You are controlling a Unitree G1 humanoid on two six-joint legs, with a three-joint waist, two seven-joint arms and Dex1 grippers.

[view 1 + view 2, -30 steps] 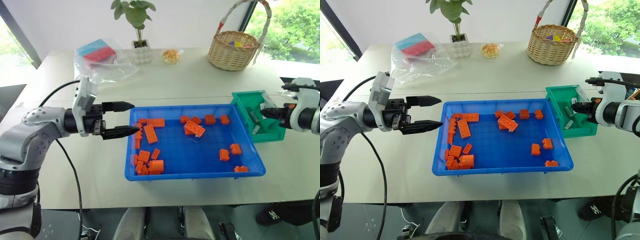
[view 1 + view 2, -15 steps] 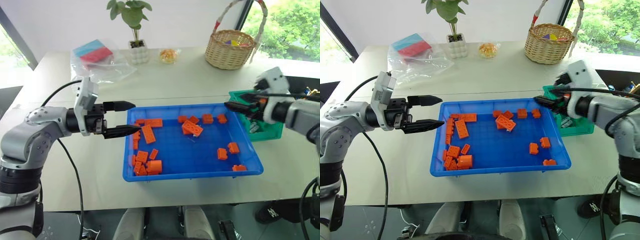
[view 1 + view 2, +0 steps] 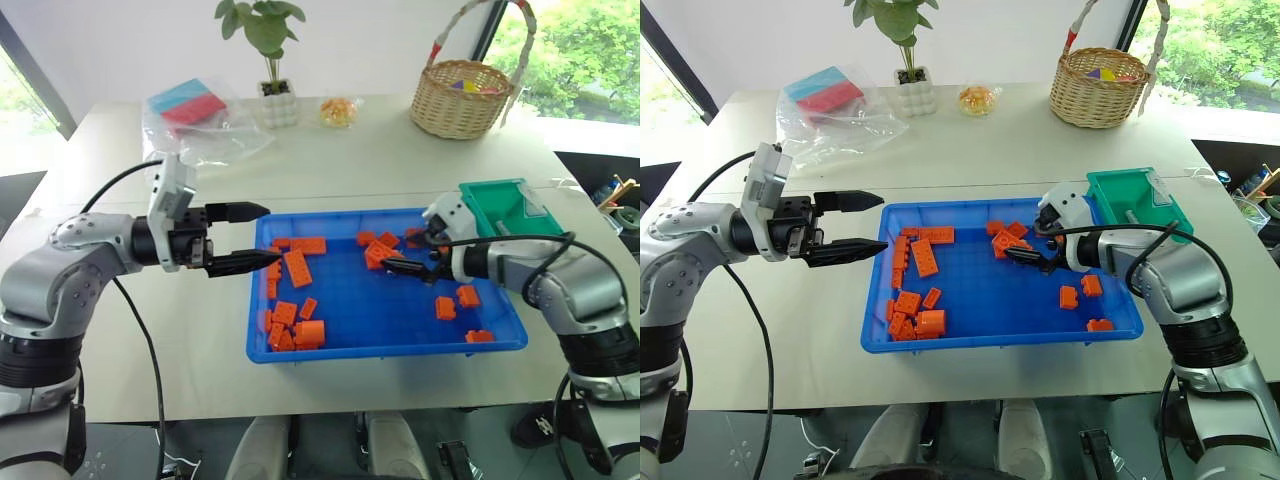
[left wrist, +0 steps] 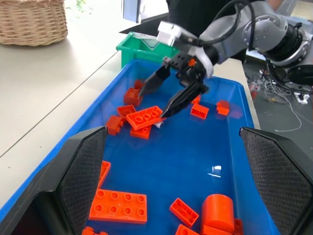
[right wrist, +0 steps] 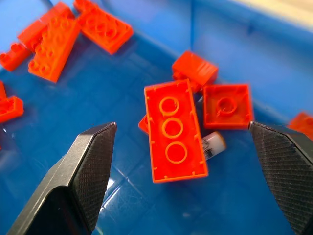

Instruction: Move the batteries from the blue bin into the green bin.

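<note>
The blue bin (image 3: 300, 352) is glossy plastic, its floor throwing back window light. The bricks (image 5: 174, 129) are smooth orange plastic with a slight sheen. A battery (image 5: 213, 144) peeping from under one brick looks metallic, pale and shiny. The green bin (image 3: 495, 200) is smooth plastic. The tool pads (image 5: 95, 164) are black with a fine cross-hatched, matt texture. The bench (image 3: 380, 160) is matt and pale; the basket (image 3: 462, 100) at its far edge is rough woven wicker.

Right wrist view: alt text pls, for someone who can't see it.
The right gripper, its two black fingers spread wide, hangs over an upturned orange toy brick in the blue plastic bin. A small silver-grey battery pokes out from under that brick's edge. More orange studded bricks lie scattered around.
</note>
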